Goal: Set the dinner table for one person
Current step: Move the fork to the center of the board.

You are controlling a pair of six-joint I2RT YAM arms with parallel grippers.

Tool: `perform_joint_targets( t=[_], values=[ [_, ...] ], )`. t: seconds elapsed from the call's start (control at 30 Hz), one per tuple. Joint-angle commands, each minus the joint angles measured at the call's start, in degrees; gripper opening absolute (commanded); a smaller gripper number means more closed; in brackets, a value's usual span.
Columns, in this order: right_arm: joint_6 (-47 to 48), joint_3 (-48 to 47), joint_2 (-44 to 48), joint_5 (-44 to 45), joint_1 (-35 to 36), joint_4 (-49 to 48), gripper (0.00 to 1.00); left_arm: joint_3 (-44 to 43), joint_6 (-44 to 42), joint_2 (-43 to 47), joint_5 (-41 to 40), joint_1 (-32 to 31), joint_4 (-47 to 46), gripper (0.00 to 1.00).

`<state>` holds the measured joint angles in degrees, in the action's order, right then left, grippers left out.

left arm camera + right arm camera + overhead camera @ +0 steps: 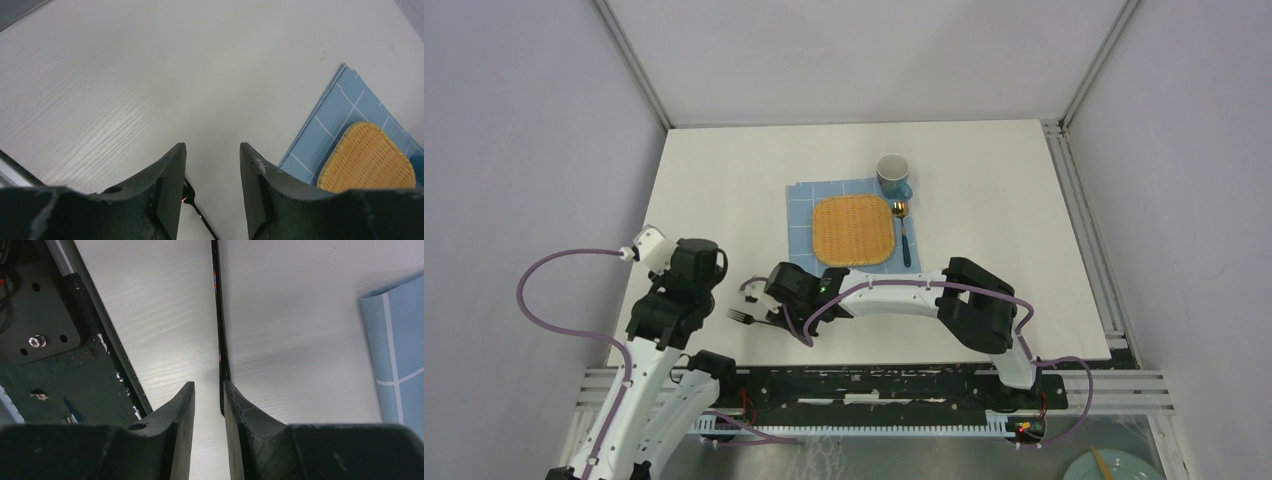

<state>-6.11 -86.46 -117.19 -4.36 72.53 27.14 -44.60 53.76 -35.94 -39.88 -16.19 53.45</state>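
Fork handle between slightly parted right jaws, near the worktop's front left edge.
The right jaws stand a little apart; the dark fork's (218, 315) handle lies against one of them with a gap to the other, so it is not clamped. The fork's long axis runs along the near edge of the worktop (724, 180), tines to the left, handle toward the wrist. The right arm (894, 295) stretches leftward from its base, elbow raised. The left jaws, half open and empty, hang well above the tines, and the left arm (664, 320) is folded upright. The blue checked cloth (802, 205) lies beyond.
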Motion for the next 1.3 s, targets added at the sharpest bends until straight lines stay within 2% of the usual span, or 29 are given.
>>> perform_joint_targets(
  t=[0.0,0.23,0.67,0.9,1.27],
  values=[
    [0.02,-0.36,-0.46,-1.02,0.33,-3.74,0.33,-0.06,3.17,1.01,-0.26,0.28,0.23,0.51],
    [-0.41,-0.57,-1.27,-1.69,0.46,-4.65,0.33,-0.96,5.01,4.55,-2.65,0.35,2.26,0.51],
    [-0.22,-1.25,-2.81,-2.23,0.56,-5.37,0.33,-8.97,1.34,7.43,-16.44,0.29,10.96,0.51],
    [0.13,-1.48,-3.76,-2.57,0.59,-5.66,0.32,-11.58,-0.05,6.73,-16.92,0.28,11.7,0.51],
    [0.76,-2.46,-2.74,-1.73,0.59,-4.43,0.32,-9.63,-0.4,5.88,-14.72,0.29,9.23,0.52]
  ],
)
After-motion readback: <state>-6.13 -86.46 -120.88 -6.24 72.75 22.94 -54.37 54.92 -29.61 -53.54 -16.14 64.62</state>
